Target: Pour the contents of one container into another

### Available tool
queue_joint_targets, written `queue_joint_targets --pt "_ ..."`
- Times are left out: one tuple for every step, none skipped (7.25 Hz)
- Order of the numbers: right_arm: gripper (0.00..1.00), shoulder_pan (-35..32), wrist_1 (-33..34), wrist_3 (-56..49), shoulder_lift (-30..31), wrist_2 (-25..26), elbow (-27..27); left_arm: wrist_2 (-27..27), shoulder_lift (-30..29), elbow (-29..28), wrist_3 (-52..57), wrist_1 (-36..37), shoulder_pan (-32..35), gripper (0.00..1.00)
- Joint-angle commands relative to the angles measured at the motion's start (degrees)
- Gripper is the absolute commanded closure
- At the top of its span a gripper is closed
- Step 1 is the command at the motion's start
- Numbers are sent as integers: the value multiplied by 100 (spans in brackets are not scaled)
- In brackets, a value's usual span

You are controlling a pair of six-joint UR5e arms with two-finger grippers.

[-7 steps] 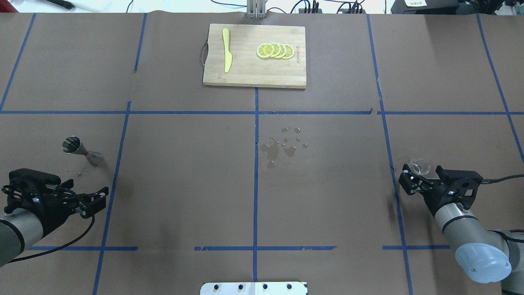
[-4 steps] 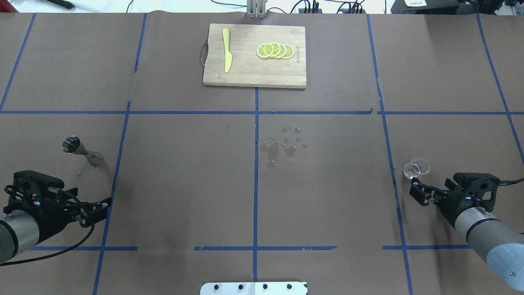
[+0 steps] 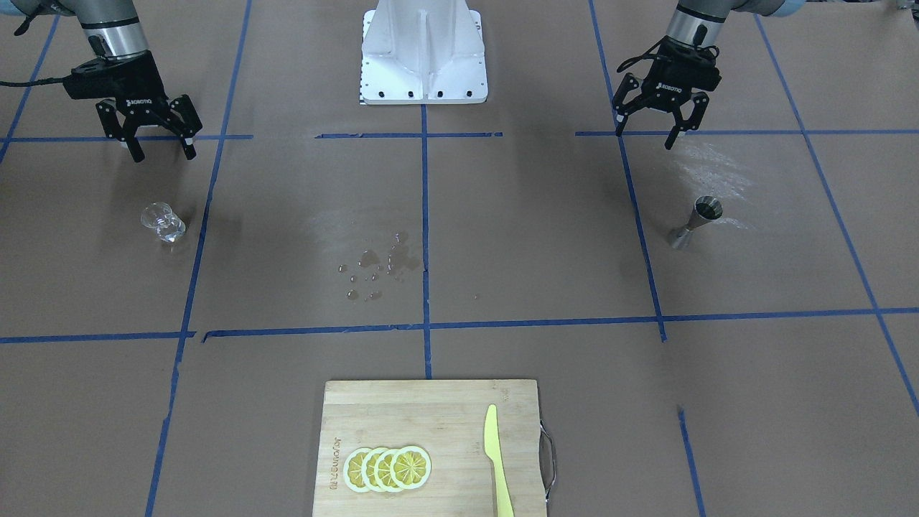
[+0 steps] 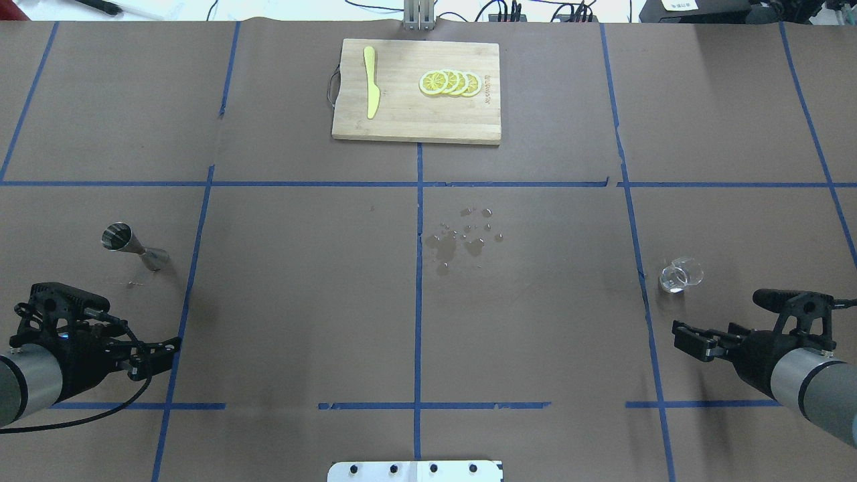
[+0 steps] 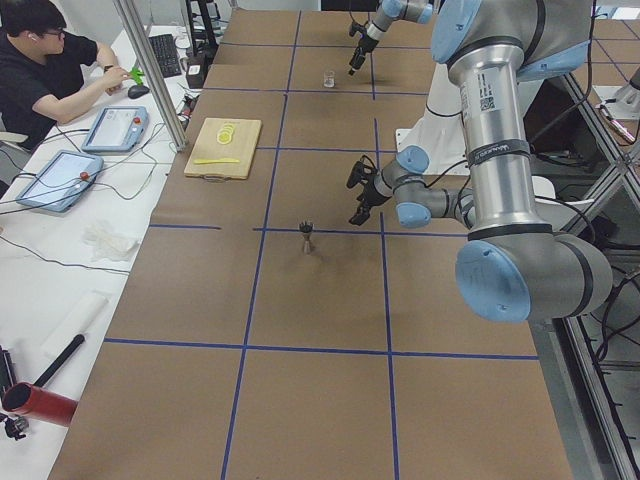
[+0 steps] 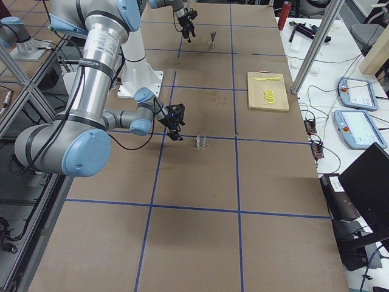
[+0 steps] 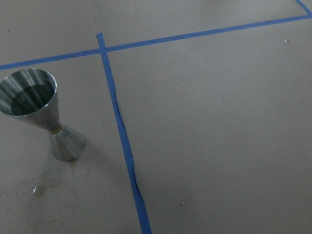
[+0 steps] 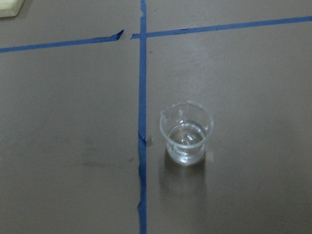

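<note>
Overhead exterior: glass cup (image 4: pixel 681 276) upright on counter (image 4: pixel 301 268), right side, jigger (image 4: pixel 134 248) way off left. Empty right pincer (image 4: pixel 686 340) and left pincer (image 4: pixel 159 355) both spread apart. Grab cup low, keep level, tip slowly, judging by droplets (image 4: pixel 462 237) mid-counter.

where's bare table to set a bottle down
Widest bare stretches: between the jigger and the spill, and between the spill and the cup. The squares either side of the board are bare too. Tighter: the wet middle, the left claw near the jigger, the right claw near the cup.
</note>
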State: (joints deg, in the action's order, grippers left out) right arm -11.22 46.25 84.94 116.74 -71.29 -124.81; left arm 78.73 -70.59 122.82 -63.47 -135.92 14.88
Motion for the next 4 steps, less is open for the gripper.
queue_joint_targets --pt "0 -465 1491 -3 87 -1556 -1381 1314 -16 241 568 554 765 0" --pt "0 -825 2336 -12 -114 -2356 -1884 1712 -8 269 808 619 1058 0" --pt "0 -1107 3328 -482 -299 -2903 -2289 2134 -7 304 810 628 1078 0" --pt "0 -1728 4182 -1113 -831 -3404 -2441 2791 -7 365 819 637 1243 0"
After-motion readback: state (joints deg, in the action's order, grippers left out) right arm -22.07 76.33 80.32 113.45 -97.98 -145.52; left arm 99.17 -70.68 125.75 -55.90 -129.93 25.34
